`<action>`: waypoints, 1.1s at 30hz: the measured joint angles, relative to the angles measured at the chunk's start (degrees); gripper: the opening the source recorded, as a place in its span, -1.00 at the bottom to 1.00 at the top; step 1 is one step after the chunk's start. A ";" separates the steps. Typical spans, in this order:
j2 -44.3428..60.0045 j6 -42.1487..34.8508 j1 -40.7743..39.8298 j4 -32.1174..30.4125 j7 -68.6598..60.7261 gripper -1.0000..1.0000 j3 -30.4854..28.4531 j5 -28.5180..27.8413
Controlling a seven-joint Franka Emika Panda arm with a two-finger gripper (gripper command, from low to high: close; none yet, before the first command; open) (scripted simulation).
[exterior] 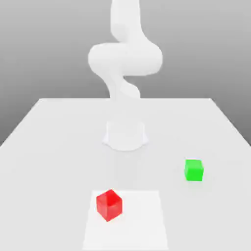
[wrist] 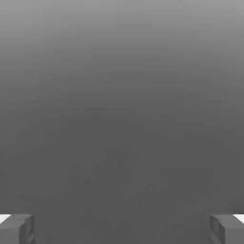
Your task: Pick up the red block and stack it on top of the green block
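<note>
- The red block (exterior: 109,205) sits on the white worktop (exterior: 49,142), near the front edge in the exterior view, a little toward that view's left of centre.
- It is turned so that one corner points toward the camera, and it rests flat on a slightly brighter square patch (exterior: 142,220) of the worktop.
- The green block (exterior: 194,169) stands on the worktop toward the exterior view's right, farther back than the red block and well apart from it.
- The green block shows its front face almost straight to the camera.
- The white arm (exterior: 125,59) rises from its round base (exterior: 125,136) at the middle of the worktop, behind both blocks, and bends in a curve above the base.
- No part of the arm touches either block.
- In the hand view the jaws (wrist: 122,228) are spread wide: the two grey fingertips (wrist: 16,228) appear at opposite sides of the picture.
- Between the fingertips there is only plain grey background, so the jaws hold nothing.
</note>
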 joint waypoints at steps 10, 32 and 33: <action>18.97 8.35 2.60 -8.85 6.54 0.00 -4.09 12.42; 45.58 27.44 -1.83 -23.14 42.54 0.00 -2.97 -2.79; 46.22 27.95 -1.86 -22.97 42.41 0.00 -2.91 -2.62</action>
